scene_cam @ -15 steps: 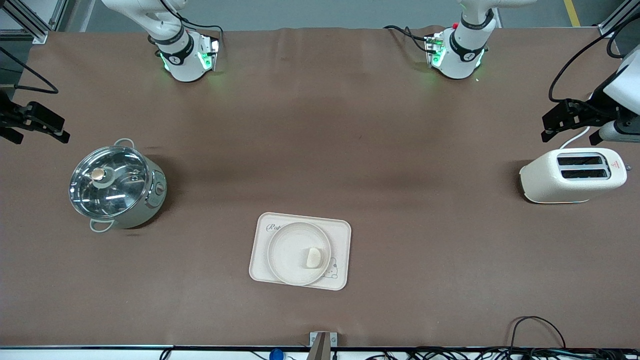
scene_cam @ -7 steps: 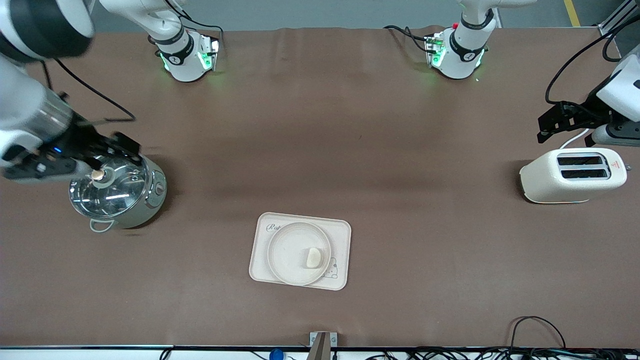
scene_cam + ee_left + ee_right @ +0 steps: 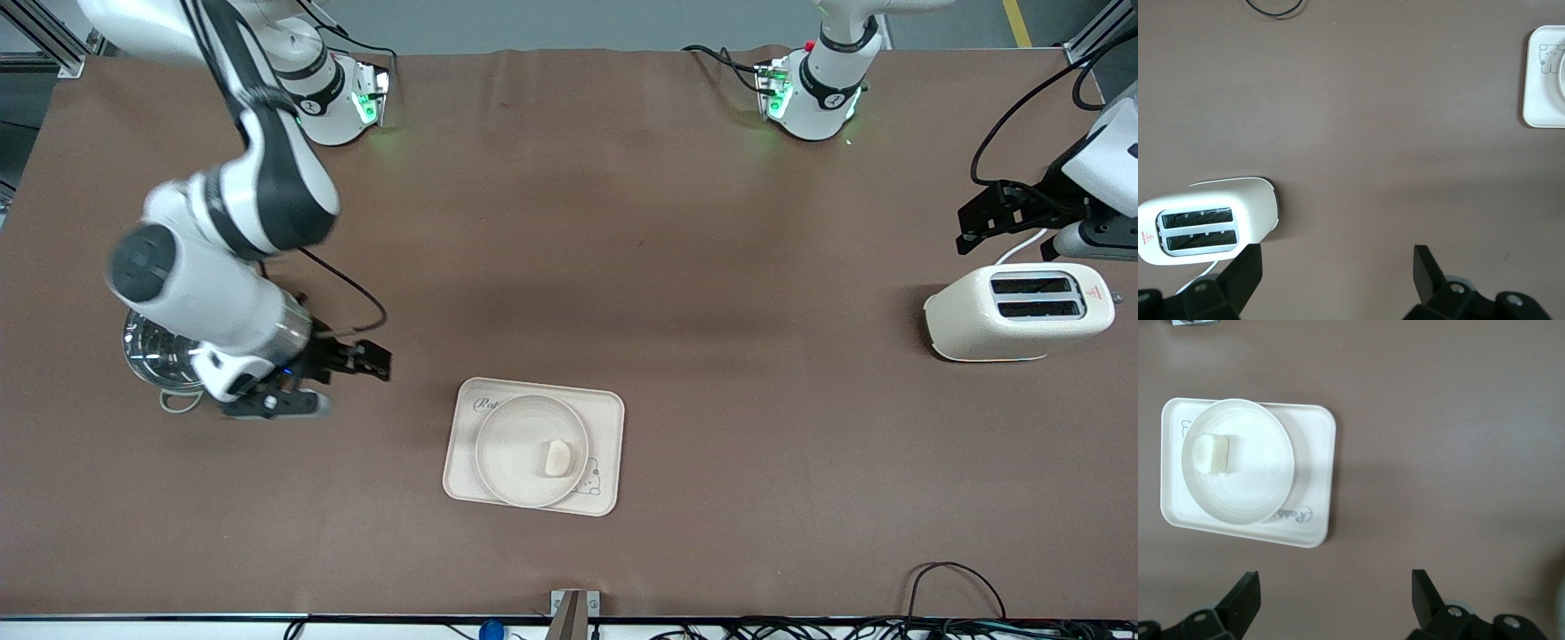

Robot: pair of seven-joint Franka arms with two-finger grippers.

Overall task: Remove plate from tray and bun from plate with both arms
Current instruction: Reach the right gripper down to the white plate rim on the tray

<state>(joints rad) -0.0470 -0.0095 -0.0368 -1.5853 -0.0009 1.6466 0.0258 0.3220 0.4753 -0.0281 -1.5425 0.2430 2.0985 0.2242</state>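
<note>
My right gripper (image 3: 342, 378) hangs wide open over the brown mat between the steel pot (image 3: 160, 360) and the tray (image 3: 462, 462). The pale oblong bun (image 3: 557, 458) lies on the round plate (image 3: 507, 444), which sits on the rounded rectangular tray. My left gripper (image 3: 996, 218) waits, spread wide, over the table beside the glossy cream toaster (image 3: 1018, 311).

Even overhead light falls on the table (image 3: 622, 267), throwing soft shadows beside the toaster (image 3: 1018, 311) and tray (image 3: 1318, 480). The right arm (image 3: 222, 267) is sharp. The plate (image 3: 1238, 463) looks slightly overexposed.
</note>
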